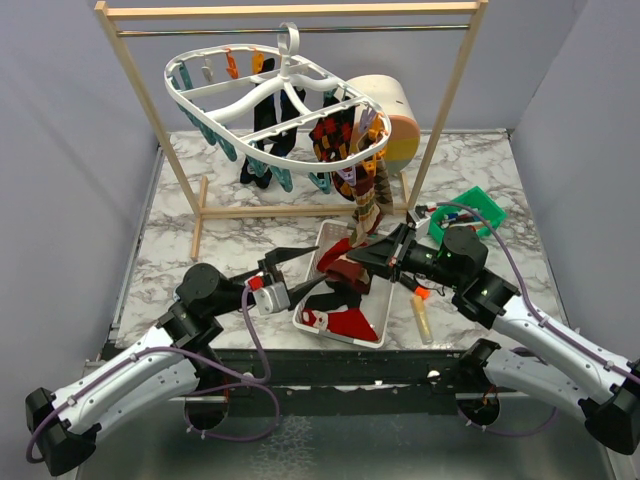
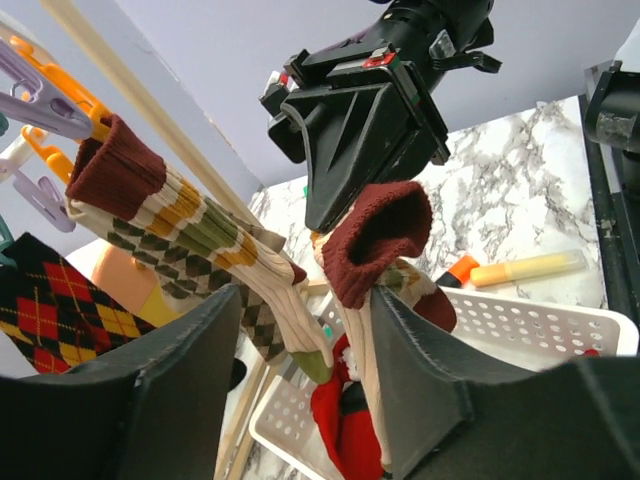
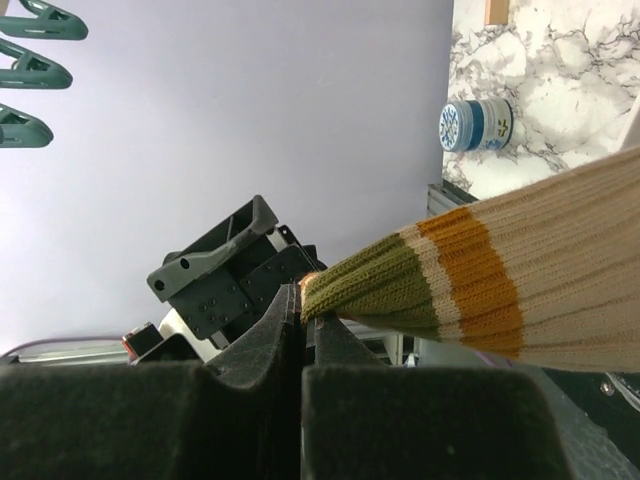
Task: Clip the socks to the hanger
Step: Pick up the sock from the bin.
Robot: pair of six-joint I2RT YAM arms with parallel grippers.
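The white oval hanger (image 1: 215, 75) hangs from the wooden rack. Black, red argyle and tan argyle socks (image 1: 368, 195) are clipped to it. My right gripper (image 1: 352, 257) is shut on a tan sock with a maroon cuff (image 2: 378, 235), held above the basket. In the right wrist view its pads (image 3: 330, 345) pinch the sock's olive-green band (image 3: 375, 285). My left gripper (image 2: 310, 295) is open, its jaws either side of that hanging sock. The sock's cream body lies against the right finger (image 2: 440, 390), with a gap to the left finger (image 2: 150, 390). A clipped argyle sock (image 2: 200, 220) hangs just to the left.
A white perforated basket (image 1: 312, 320) under both grippers holds red and black socks (image 1: 350, 322). The wooden rack (image 1: 150, 110) stands behind, with a cream cylinder (image 1: 395, 105) at its right. A green box (image 1: 485, 207) and a yellow-orange marker (image 1: 422, 315) lie right of the basket.
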